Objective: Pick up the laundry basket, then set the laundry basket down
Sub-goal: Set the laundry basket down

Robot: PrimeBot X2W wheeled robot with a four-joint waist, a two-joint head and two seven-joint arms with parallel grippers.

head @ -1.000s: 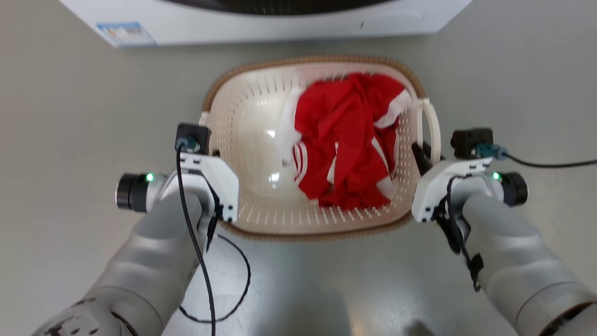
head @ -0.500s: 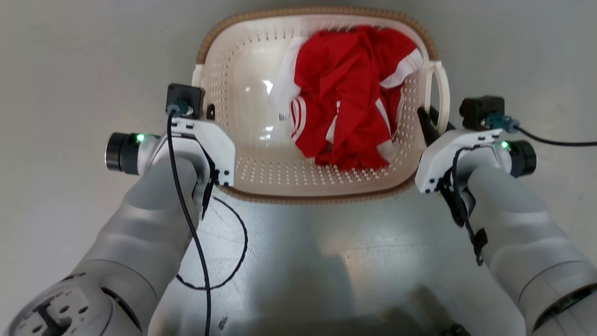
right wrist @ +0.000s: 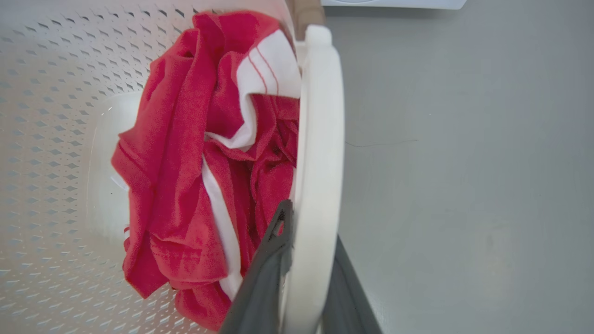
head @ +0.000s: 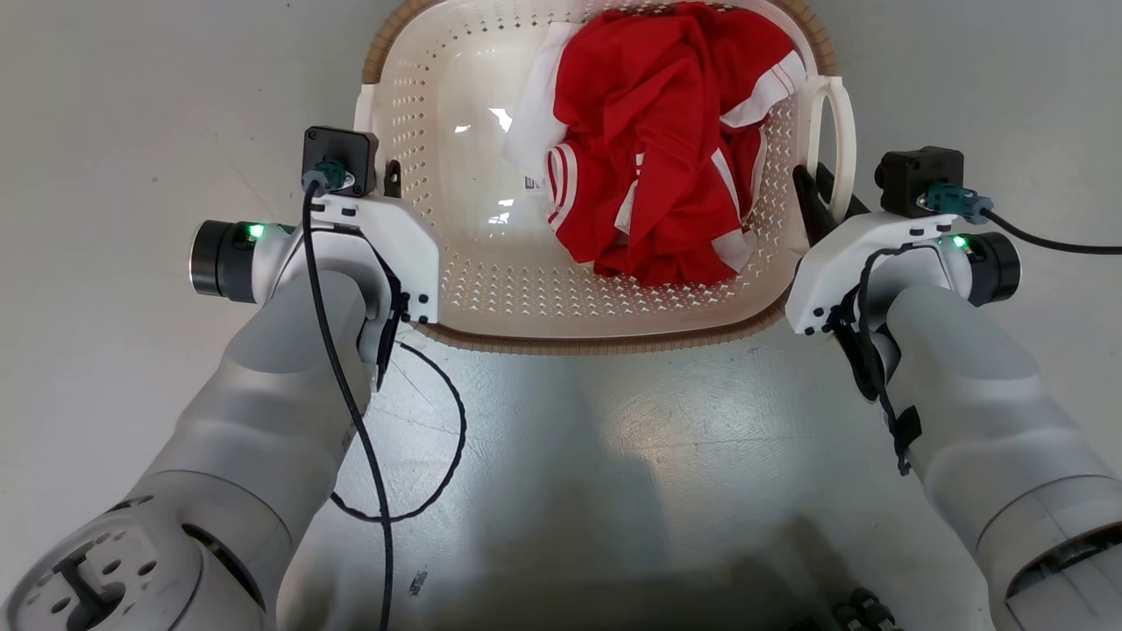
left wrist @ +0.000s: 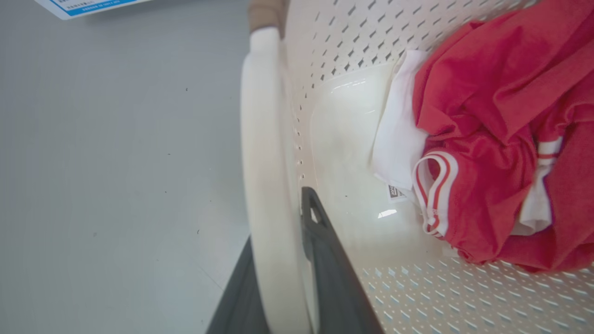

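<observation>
Fingers (left wrist: 325,260) of our left gripper (left wrist: 278,241) pinch one white loop handle (left wrist: 264,139); our right gripper (right wrist: 311,241) pinches the opposite handle (right wrist: 320,116). Between them, at upper centre, we see the cream-white perforated plastic laundry basket (head: 412,131), mouth upward, its long axis seemingly left-right.

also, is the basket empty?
No, a crumpled red-and-white garment lies inside the laundry basket.
</observation>
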